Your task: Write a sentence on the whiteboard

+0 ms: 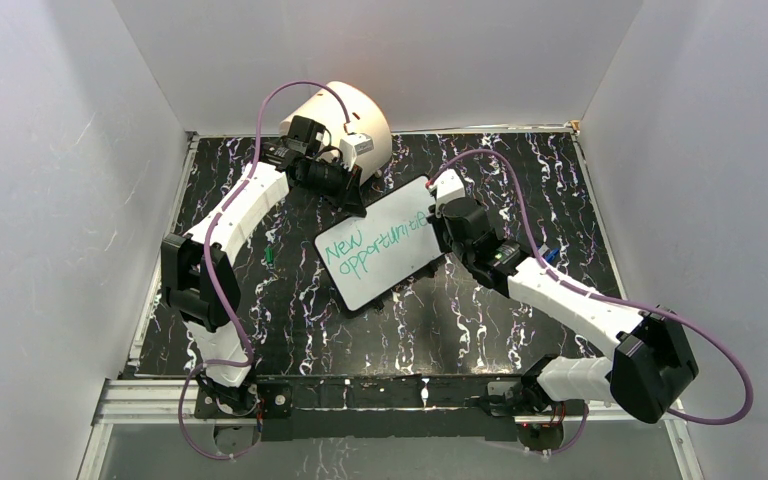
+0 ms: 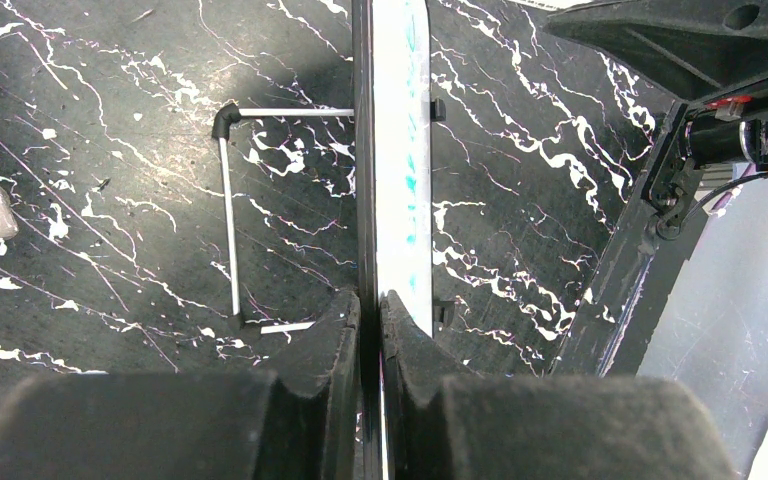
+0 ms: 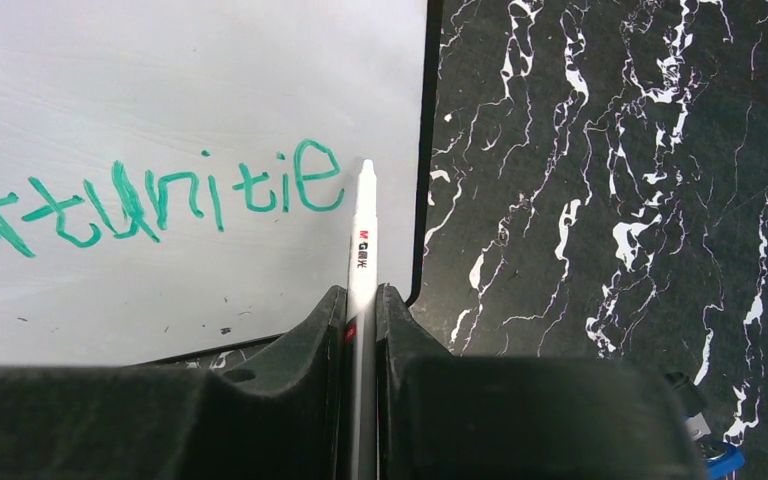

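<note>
The whiteboard (image 1: 385, 283) stands tilted on the black marbled table, propped on a wire stand (image 2: 228, 200). Green lettering, the sentence (image 1: 378, 242), reads "New opportunitie" in two slanted lines. My left gripper (image 1: 358, 196) is shut on the board's far upper edge. In the left wrist view the whiteboard (image 2: 400, 150) runs edge-on between the left gripper's (image 2: 370, 300) fingers. My right gripper (image 3: 360, 295) is shut on a white marker (image 3: 360, 250). The marker's tip sits just right of the last "e" of the lettering (image 3: 160, 200), near the board's right rim.
A big cream dome (image 1: 345, 112) stands at the back behind the left arm. A small green cap (image 1: 271, 257) lies left of the board. A blue object (image 1: 550, 255) lies by the right arm. White walls close in the table on three sides.
</note>
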Motion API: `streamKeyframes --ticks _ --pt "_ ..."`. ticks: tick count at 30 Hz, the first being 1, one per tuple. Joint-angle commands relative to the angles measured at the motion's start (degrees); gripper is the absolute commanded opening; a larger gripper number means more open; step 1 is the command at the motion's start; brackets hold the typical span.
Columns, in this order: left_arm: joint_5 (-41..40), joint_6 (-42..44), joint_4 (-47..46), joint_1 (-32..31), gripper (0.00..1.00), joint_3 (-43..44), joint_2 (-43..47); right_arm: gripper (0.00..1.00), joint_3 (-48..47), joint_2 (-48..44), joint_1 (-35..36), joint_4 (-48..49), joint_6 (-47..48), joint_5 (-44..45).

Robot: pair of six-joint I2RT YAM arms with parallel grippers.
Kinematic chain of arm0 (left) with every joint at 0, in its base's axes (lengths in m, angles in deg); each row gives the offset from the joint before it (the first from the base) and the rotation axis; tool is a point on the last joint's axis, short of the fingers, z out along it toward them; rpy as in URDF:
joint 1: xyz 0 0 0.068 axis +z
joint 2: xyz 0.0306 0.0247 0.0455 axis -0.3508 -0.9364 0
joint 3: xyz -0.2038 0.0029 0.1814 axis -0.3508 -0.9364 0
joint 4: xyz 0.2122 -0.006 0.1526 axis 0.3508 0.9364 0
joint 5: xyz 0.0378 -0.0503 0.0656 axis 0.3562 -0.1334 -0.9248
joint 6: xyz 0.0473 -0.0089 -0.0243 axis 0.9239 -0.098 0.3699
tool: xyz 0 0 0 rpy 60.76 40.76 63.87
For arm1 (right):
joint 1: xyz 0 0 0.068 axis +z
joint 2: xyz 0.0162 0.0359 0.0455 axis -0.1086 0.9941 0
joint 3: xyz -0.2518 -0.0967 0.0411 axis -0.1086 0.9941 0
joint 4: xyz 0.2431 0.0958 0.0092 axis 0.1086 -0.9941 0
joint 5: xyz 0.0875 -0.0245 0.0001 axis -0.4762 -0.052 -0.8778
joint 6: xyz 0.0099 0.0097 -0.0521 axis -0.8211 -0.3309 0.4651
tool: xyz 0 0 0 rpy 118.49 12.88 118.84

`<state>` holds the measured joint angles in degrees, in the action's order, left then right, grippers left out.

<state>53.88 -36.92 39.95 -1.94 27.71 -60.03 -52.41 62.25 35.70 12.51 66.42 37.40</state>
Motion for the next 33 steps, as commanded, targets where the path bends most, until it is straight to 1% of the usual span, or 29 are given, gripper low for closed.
streamKeyframes --ticks 1,14,23,29,33 --pt "-2.09 1.67 6.54 -2.48 0.00 -1.51 -2.59 0.00 0.04 0.15 -0.70 4.01 -0.48 0.40" --pt "-1.74 1.75 6.57 -2.48 0.00 -1.49 -2.54 0.00 -0.64 2.27 -1.46 6.42 -0.39 -1.12" --pt "-1.56 2.00 6.76 -2.57 0.00 -1.56 -2.36 0.00 -1.58 3.69 -1.62 5.33 0.05 -2.24" --pt "-1.71 2.02 6.75 -2.66 0.00 -1.49 -2.48 0.00 -1.67 2.86 -1.63 5.21 0.81 -5.92" --pt "-1.87 1.93 6.79 -2.66 0.00 -1.55 -2.55 0.00 -1.67 2.61 -1.66 4.54 0.75 -6.67"
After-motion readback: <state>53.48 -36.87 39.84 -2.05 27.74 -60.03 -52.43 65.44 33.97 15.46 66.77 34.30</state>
